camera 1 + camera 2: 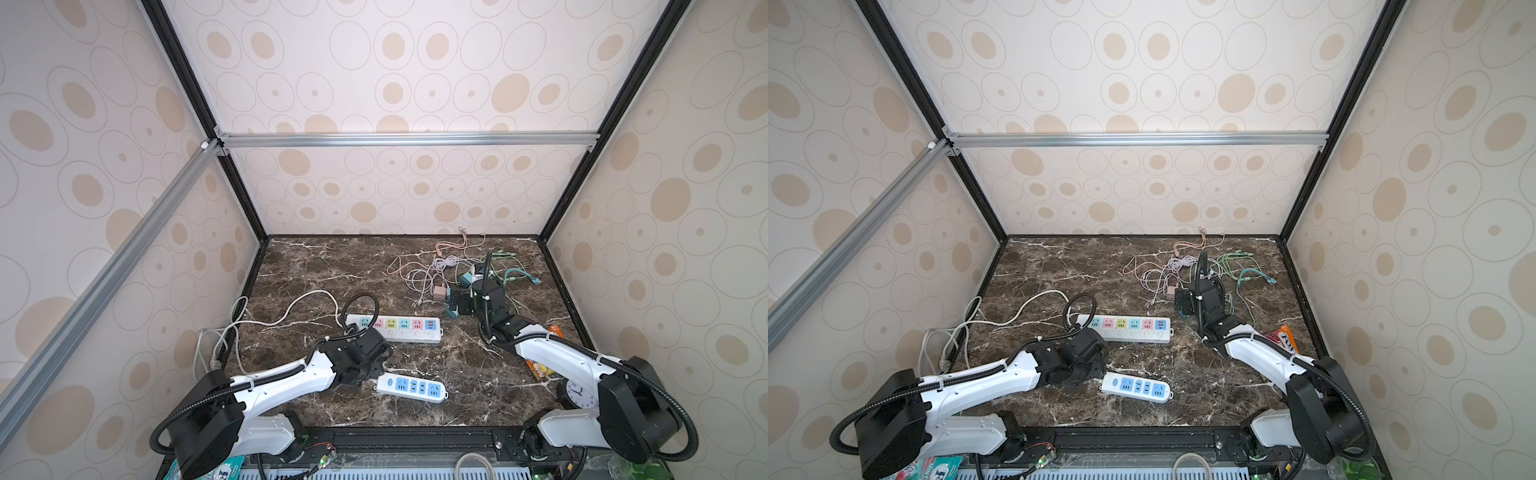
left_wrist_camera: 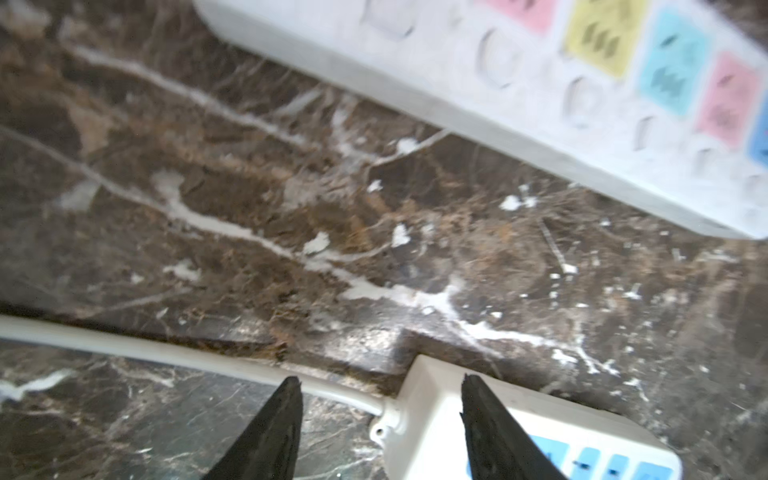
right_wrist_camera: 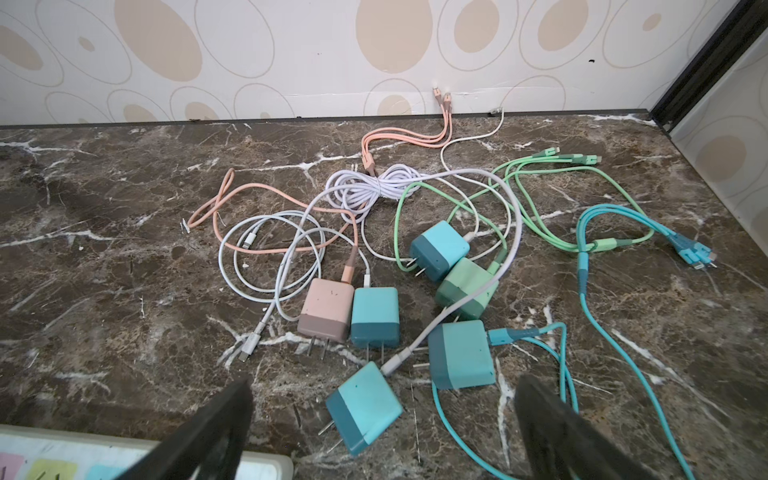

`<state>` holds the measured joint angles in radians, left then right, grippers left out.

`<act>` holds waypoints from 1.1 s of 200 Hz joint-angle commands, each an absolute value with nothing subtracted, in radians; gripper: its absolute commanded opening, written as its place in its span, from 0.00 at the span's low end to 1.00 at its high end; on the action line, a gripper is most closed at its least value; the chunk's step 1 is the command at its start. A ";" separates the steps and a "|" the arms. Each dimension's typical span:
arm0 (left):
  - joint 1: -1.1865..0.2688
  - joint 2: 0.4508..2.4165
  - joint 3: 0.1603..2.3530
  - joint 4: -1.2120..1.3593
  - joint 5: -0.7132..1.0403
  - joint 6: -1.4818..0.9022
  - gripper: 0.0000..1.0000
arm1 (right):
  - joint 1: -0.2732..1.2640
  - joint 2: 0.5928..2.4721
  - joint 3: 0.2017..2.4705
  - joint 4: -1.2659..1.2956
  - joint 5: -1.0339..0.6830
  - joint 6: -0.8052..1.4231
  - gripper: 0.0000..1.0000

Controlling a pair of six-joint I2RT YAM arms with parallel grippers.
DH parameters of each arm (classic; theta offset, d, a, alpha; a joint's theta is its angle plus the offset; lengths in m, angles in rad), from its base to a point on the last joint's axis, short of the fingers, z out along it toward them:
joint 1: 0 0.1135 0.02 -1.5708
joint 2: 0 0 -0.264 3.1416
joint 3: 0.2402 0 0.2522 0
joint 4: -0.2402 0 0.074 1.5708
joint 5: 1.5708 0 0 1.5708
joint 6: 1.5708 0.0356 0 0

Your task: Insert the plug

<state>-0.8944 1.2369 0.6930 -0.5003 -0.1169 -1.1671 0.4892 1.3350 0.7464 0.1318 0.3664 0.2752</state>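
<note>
cables (image 3: 374,189) draped over teal plugs (image 3: 375,318), clock (image 1: 579,395), snack packet (image 1: 1281,336) by right arm (image 1: 557,353)

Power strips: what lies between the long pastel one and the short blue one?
Only bare marble tabletop, clearest in the left wrist view; the left gripper hangs over the short strip's cord end.

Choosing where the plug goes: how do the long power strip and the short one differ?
The long power strip has pink, yellow and blue socket panels; the short power strip has blue ones only. The long one lies farther back, the short one nearer the front. Both are white, nothing plugged in.
</note>
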 commanded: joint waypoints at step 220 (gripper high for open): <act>-0.777 1.812 1.050 0.527 0.190 -0.278 0.98 | 0.338 1.434 0.973 -0.102 0.176 0.360 1.00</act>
<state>-0.8310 1.7832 0.9451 0.5861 0.0360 -0.3168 0.3374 1.4540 0.9321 -0.0467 0.1413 0.3843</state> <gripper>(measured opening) 0.984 0.996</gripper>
